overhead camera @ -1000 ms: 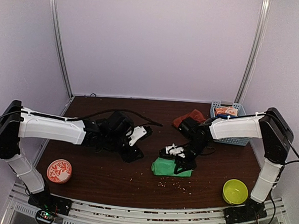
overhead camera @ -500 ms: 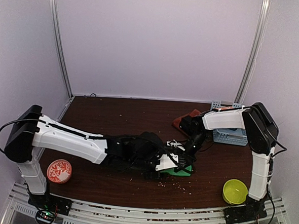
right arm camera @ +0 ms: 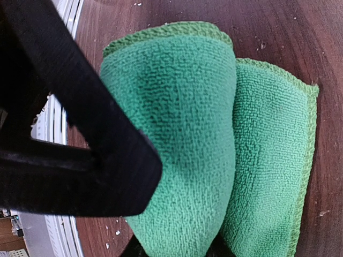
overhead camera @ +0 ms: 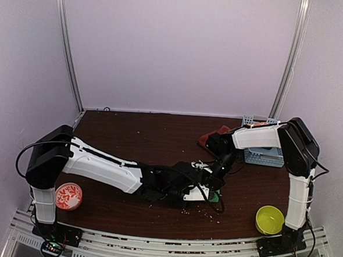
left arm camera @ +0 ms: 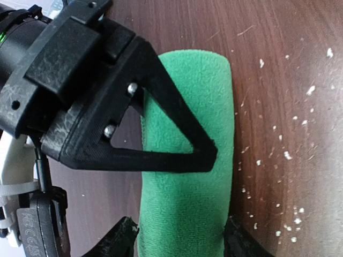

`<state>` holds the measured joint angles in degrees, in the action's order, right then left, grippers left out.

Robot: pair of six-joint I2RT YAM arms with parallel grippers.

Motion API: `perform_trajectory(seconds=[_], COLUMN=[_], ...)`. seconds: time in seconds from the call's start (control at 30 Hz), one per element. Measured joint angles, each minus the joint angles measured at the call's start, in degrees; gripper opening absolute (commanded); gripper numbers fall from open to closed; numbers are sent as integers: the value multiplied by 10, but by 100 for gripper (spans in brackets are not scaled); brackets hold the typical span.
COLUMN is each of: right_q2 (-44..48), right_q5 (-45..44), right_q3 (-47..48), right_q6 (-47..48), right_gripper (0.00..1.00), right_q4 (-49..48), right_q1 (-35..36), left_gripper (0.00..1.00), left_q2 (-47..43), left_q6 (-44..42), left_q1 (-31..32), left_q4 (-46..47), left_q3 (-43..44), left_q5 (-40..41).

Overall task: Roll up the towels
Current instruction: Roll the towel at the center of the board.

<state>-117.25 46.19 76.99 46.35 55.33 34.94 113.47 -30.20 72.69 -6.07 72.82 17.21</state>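
The left arm [overhead camera: 105,168] lies stretched low across the table [overhead camera: 130,132]. Its left claw [left arm camera: 181,242] straddles one end of the rolled green towel [left arm camera: 214,91], with a finger at each side. I cannot tell whether the fingers press the roll. The right arm [overhead camera: 258,137] bends at a raised elbow and reaches down. Its right claw [overhead camera: 216,176] is closed on the green towel, one finger lying across the top. The red towel [overhead camera: 218,134] lies beyond the right claw, apart from it.

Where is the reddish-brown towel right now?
In the overhead view, the rust-red towel lies bunched at the back right of the table, just left of the blue basket, partly covered by the right arm.
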Motion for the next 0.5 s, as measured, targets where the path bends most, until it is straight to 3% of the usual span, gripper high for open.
perform_trajectory(seconds=[0.27, 0.5], right_q2=[0, 0], right_q5=[0, 2], right_q3=[0, 0], right_q6=[0, 0], right_gripper=[15, 18], right_q4=[0, 0], right_q1=[0, 0], left_gripper=[57, 39], left_q2=[7, 50], left_q6=[-31, -29], left_q1=[6, 6], left_q4=[15, -2], left_q3=[-9, 24], left_q5=[27, 42])
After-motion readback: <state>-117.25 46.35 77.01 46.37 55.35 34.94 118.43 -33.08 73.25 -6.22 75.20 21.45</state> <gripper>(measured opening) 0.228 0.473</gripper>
